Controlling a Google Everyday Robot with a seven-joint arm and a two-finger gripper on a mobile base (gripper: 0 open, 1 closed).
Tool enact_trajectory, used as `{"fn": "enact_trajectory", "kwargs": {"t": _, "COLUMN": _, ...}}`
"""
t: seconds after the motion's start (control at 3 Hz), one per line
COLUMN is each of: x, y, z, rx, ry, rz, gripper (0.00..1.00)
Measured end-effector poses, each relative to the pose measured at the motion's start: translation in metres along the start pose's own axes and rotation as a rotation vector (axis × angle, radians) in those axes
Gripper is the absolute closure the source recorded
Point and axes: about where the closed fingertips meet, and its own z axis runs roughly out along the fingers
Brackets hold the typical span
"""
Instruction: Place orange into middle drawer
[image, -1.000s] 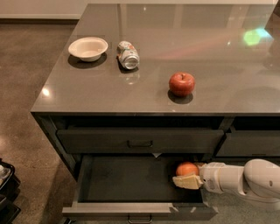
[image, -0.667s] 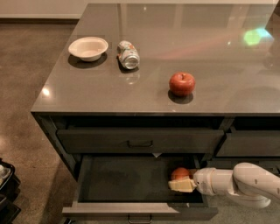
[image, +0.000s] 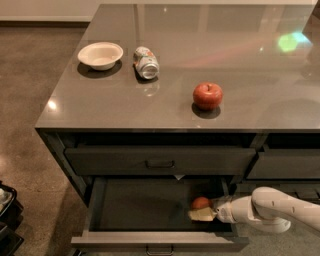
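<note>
Hand (image: 202, 214) at orange (image: 201, 202) in open middle drawer (image: 135, 207)
Lower right: the hand grasps the orange; writing on the drink can (image: 146, 62) is unreadable.

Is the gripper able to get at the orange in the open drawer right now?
Yes: the gripper sits inside the open drawer, already holding the orange.
</note>
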Motion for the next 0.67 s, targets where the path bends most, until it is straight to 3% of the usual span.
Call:
{"fn": "enact_trajectory", "kwargs": {"t": 0.33, "x": 0.0084, "y": -0.0094, "z": 0.0152, "rx": 0.010, "ry": 0.025, "rz": 0.010, "gripper": 1.00}}
{"fn": "enact_trajectory", "kwargs": {"t": 0.67, "x": 0.0085, "y": -0.0094, "z": 0.0155, "rx": 0.010, "ry": 0.026, "rz": 0.010, "gripper": 0.81}}
